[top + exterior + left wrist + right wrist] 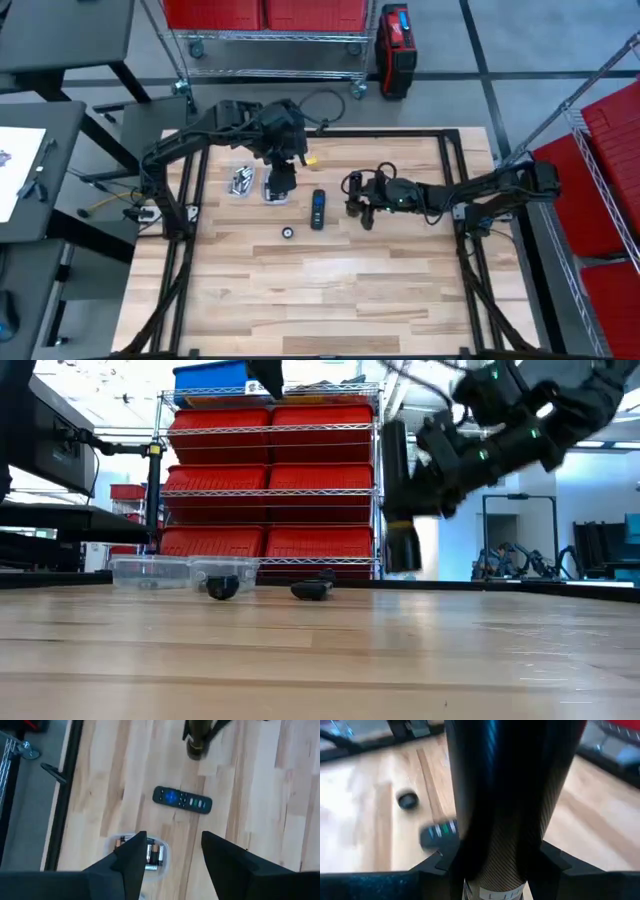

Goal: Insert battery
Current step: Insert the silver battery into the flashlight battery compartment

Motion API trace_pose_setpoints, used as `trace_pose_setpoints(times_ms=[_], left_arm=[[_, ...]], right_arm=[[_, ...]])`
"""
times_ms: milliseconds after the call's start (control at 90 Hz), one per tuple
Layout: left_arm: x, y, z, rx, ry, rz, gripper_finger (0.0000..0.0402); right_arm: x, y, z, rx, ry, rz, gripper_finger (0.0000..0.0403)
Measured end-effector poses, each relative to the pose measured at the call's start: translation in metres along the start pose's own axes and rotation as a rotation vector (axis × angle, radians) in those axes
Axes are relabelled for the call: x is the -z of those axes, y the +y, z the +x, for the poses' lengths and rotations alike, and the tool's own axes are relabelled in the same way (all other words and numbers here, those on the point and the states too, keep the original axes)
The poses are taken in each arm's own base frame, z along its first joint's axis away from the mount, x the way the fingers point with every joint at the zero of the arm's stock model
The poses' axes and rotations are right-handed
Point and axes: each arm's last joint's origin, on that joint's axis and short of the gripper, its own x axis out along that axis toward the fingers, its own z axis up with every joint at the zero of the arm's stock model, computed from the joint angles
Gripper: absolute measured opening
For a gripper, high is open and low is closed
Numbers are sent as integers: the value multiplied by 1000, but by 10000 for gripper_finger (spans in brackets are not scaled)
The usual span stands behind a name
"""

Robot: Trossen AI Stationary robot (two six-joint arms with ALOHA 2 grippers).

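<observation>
Below the open, empty left hand (pixel 172 857) we see the clear plastic battery tray (pixel 150 855), the slim black remote (pixel 317 208) lying between both arms, its long axis running front-to-back; the right hand (pixel 357 205) we cannot tell.

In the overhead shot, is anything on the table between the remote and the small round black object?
No. The high view shows only bare wood between the remote and the small round black object. Both sit apart, the round object nearer the table's front.
</observation>
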Motion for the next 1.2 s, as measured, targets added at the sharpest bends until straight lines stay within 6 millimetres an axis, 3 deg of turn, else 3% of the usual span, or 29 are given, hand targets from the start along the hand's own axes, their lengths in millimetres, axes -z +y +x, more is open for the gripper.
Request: trace_pose_setpoints(times_ms=[111, 522, 656, 822, 1200], left_arm=[[1, -1, 5, 2, 18, 19, 169], [3, -1, 9, 6, 34, 24, 169], [3, -2, 9, 20, 32, 13, 169], [3, -2, 9, 22, 31, 11, 169], [2, -2, 9, 21, 22, -1, 169]], right_arm=[[12, -1, 2, 15, 4, -4, 142], [22, 11, 10, -25, -5, -45, 143], [25, 13, 6, -42, 23, -121, 218], [15, 13, 2, -48, -29, -124, 286], [-21, 13, -21, -43, -207, -269, 294]])
